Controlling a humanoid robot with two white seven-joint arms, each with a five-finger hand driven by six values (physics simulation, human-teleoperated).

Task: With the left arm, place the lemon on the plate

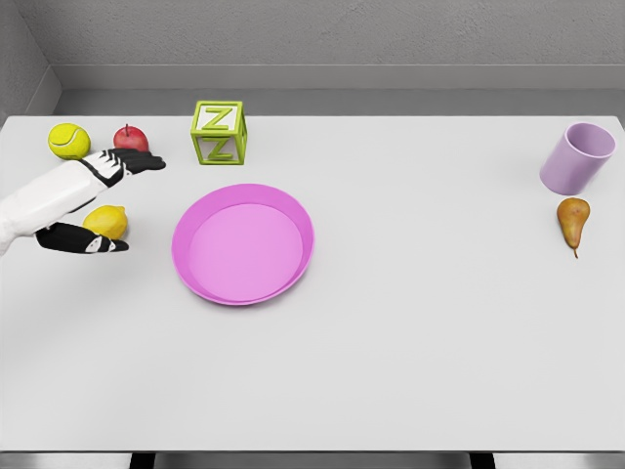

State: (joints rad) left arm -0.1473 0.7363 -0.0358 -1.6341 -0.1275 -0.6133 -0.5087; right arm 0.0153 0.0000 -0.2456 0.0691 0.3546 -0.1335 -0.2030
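The yellow lemon (106,221) lies on the white table, left of the pink plate (243,244). My left hand (139,203) comes in from the left edge and straddles the lemon. Its black fingers (137,161) reach out above and behind the fruit. The thumb (86,240) lies along the lemon's near side, touching or nearly touching it. The fingers are spread wide and have not closed on the lemon. The plate holds nothing. The right arm is out of view.
A yellow tennis ball (68,140) and a red apple (130,138) sit just behind the hand. A green Z block (219,133) stands behind the plate. At the far right are a lilac cup (577,157) and a pear (572,221).
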